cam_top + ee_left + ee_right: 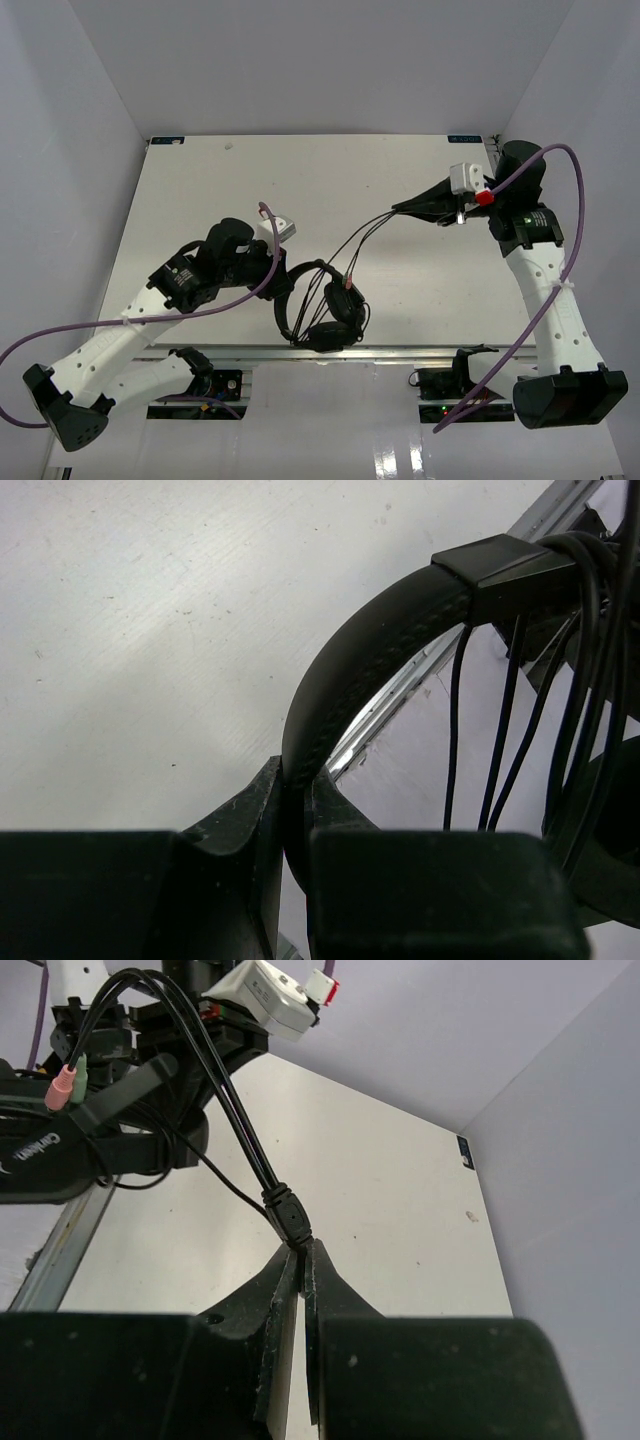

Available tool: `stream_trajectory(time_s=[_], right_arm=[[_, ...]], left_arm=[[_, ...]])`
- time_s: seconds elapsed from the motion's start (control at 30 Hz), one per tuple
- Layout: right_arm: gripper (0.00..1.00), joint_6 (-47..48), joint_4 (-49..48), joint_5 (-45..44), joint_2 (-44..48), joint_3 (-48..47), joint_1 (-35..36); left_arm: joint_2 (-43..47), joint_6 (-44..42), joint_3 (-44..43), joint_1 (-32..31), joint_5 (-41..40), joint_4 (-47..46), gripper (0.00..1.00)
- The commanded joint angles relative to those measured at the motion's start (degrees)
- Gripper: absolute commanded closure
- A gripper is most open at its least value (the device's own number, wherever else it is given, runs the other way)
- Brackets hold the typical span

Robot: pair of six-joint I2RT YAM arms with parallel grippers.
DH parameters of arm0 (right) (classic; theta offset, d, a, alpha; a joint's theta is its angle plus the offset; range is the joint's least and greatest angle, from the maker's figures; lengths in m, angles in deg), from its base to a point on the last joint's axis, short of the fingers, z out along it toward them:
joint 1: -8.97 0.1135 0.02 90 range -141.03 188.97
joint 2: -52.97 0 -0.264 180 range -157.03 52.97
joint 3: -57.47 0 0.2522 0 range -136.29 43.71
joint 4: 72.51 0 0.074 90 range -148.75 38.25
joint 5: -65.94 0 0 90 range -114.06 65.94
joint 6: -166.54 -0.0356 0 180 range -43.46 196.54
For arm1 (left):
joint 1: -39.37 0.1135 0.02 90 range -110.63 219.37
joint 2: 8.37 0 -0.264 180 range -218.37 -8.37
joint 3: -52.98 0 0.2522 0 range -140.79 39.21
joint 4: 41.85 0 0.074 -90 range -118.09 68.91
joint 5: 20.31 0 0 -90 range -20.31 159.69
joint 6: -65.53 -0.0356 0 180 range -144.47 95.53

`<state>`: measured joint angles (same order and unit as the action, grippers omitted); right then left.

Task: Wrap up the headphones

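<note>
The black headphones point(322, 305) hang above the table's near edge, with cups at the middle point(343, 300) and front point(325, 337). My left gripper point(284, 277) is shut on the arched headband point(365, 655), which passes between its jaws point(297, 780). Several cord strands point(500, 730) hang across the band. My right gripper point(398, 208) is shut on the dark cord at its small black junction piece point(288, 1212), held above the table. A few cord strands point(365, 240) curve from there to the headphones. Pink and green plugs point(65, 1080) show near the cups.
The white table point(250, 190) is boxed in by white walls at the left, back and right. A metal rail point(400, 350) runs along the near edge under the headphones. Purple robot cables point(545, 300) loop beside both arms.
</note>
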<state>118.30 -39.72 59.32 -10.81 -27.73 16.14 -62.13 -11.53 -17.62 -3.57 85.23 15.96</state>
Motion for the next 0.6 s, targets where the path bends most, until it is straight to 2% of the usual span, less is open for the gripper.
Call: stream_trajectory(time_s=[0.0,0.23,0.57], right_arm=[[0.92,2.56,-1.3,7.25,-0.48,-1.1,-2.54],[0.92,9.4,-1.46,8.29,1.7,8.4,-3.04],[0.92,17.23,-1.63,10.89,4.05,15.26,-3.04]], left_arm=[[2.45,-1.86,-1.72,0.2,5.57,-0.28,1.0],[2.95,-1.43,-4.3,0.14,8.34,-0.62,1.0],[1.9,-1.42,-6.38,0.22,9.57,-0.89,1.0]])
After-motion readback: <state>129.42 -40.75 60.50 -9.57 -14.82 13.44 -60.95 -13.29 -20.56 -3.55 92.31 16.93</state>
